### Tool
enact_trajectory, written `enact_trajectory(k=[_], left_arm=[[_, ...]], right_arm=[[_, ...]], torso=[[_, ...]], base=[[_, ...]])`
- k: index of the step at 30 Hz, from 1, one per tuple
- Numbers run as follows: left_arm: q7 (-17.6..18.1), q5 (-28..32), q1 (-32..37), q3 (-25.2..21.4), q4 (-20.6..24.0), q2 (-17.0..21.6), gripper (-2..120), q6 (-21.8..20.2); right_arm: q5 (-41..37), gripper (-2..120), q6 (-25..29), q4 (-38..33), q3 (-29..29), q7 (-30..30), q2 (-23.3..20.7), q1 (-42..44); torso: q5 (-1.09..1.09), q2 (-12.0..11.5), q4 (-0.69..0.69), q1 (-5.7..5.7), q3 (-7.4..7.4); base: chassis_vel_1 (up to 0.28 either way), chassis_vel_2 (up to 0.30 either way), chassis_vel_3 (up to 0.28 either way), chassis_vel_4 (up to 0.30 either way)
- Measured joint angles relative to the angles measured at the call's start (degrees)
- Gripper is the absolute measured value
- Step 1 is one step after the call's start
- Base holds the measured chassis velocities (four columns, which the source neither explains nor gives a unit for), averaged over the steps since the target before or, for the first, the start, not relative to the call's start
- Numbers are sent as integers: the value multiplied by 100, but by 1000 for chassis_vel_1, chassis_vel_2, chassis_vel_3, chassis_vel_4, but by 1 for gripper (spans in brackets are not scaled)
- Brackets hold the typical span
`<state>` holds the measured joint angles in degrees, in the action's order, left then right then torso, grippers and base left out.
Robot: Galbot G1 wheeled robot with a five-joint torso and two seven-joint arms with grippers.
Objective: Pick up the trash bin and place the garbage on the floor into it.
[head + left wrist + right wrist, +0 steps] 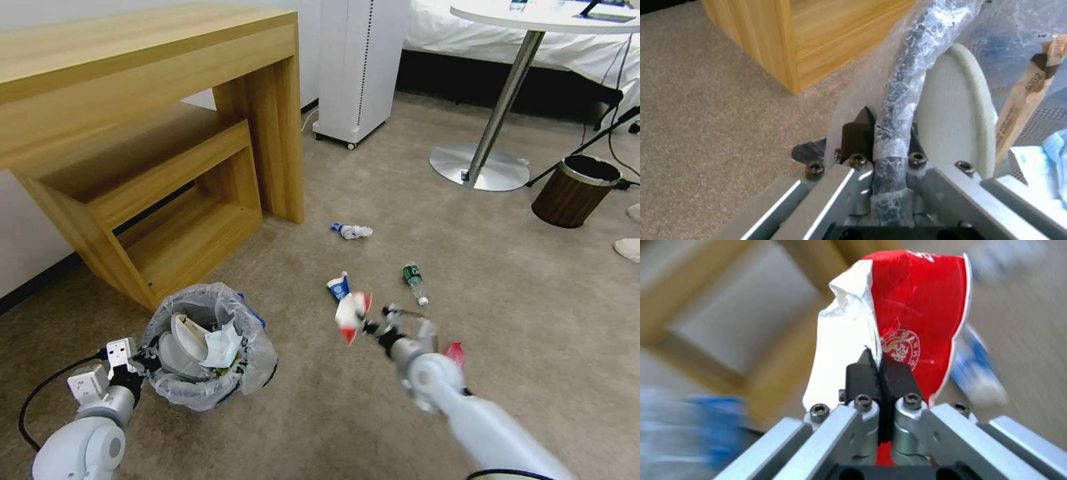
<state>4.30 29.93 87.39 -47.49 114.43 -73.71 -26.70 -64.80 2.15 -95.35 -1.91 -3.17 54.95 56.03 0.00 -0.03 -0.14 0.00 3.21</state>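
Grey carpet (413, 200) fills the head view, with a wooden table (147, 133) at upper left. Lower left, the trash bin (207, 347) has its rim pinched by the left tool (143, 363). At centre, the right tool (370, 327) is clamped on a red-white carton (350, 313). Above it lies 1 green-label bottle (414, 280).
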Motion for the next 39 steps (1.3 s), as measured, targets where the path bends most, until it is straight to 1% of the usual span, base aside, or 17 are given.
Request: enact_trajectory(k=[2,4,5,8,10,14,16,17,18,20,21,22,26,28,31,33,39], left_arm=[[8,0,1,9,10,-4,0,-5],[10,0,3,9,15,-4,0,-7],[13,0,12,9,35,1,0,-17],[14,6,26,5,65,9,0,-33],[18,7,36,2,98,15,0,-65],[23,7,30,9,121,10,0,-103],[24,7,18,23,133,-2,0,-121],[27,7,4,36,138,-11,0,-139],[27,7,4,36,138,-11,0,-139],[31,5,-17,51,141,-21,0,-157],[35,5,-45,61,147,-33,0,-172],[35,5,-45,61,147,-33,0,-172],[41,15,-75,66,150,-37,0,-189],[42,30,-95,66,150,-36,0,-192],[43,41,-111,67,145,-34,0,-192],[44,63,-139,64,122,-32,0,-195],[46,78,-178,65,88,-31,0,-199]], right_arm=[[104,0,677,-356,-32,-800,-303,-3],[114,0,745,-411,-47,-906,-350,-16],[110,0,926,-620,-136,-1177,-506,-89],[54,0,1001,-854,-289,-1317,-656,-204],[-22,0,961,-1254,-648,-1348,-818,-470],[-56,0,827,-1503,-1057,-1269,-885,-773],[-119,0,718,-1650,-1456,-1080,-904,-1091],[-207,0,602,-1709,-1859,-867,-873,-1454],[-207,0,602,-1709,-1859,-867,-873,-1454],[-286,0,461,-1702,-2237,-640,-766,-1778],[-424,0,267,-1626,-2633,-257,-592,-2092],[-424,0,267,-1626,-2633,-257,-592,-2092],[-669,0,6,-1435,-3238,391,-301,-2494],[-774,0,-187,-1195,-3703,827,-40,-2778],[-839,0,-292,-1055,-3921,1031,136,-2904],[-891,0,-453,-881,-4162,1342,414,-3038],[-882,0,-547,-711,-4332,1481,720,-3122]], torso=[[-1,0,2,0,0],[0,0,2,0,0],[0,0,1,0,0],[-1,0,1,0,0],[-2,0,2,0,0],[-2,0,1,0,0],[-2,0,2,0,0],[-3,0,2,0,0],[-3,0,2,0,0],[-3,0,2,0,0],[-3,0,2,0,0],[-3,0,2,0,0],[-3,0,2,0,0],[-3,0,2,0,1],[-2,0,2,0,1],[-3,0,2,0,0],[-2,0,2,0,1]], base=[[0,0,0,0],[0,0,0,0],[0,0,0,0],[0,0,0,0],[0,0,0,0],[0,0,0,0],[0,0,0,0],[0,0,0,0],[0,0,0,0],[0,0,0,0],[0,0,0,0],[0,0,0,0],[0,0,0,0],[0,0,0,0],[0,0,0,0],[0,0,0,0],[0,0,0,0]])
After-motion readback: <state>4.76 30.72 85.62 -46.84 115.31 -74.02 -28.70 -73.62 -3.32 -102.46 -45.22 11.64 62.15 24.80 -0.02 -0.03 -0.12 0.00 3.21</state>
